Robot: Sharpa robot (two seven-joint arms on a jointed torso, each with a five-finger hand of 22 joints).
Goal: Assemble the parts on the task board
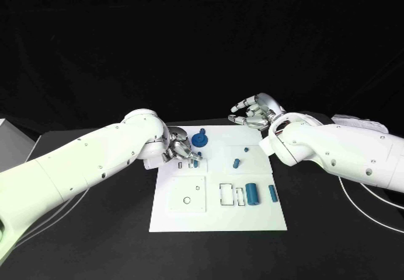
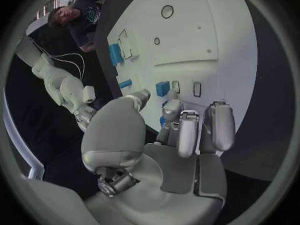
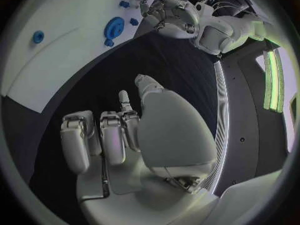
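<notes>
The left hand [image 1: 178, 149] hovers above the left part of the board [image 1: 217, 204], its arm reaching in from the left with the wrist bent down. Its fingers [image 2: 186, 130] are curled toward the thumb over a small blue part [image 1: 196, 164] standing at the slots in the upper left of the board. In the left wrist view the fingertips come right up to a blue part [image 2: 163, 88], but whether they actually pinch it cannot be told.

The right hand [image 1: 253, 112] hangs past the board's far right corner, above the black table [image 1: 337, 233], palm toward the board. Its fingers [image 3: 114, 140] are apart, gently bent, and hold nothing.

On the board, a round blue gear [image 1: 200, 139] lies near the far edge, just beyond the left hand. A small blue piece [image 1: 236, 163] lies slanted near the middle, with a tiny blue peg [image 1: 247, 149] just beyond it. Nearer the robot, a fat blue cylinder [image 1: 251, 194] lies beside the rectangular outlines, and a thin blue bar [image 1: 272, 193] lies to its right, close to the board's edge.
</notes>
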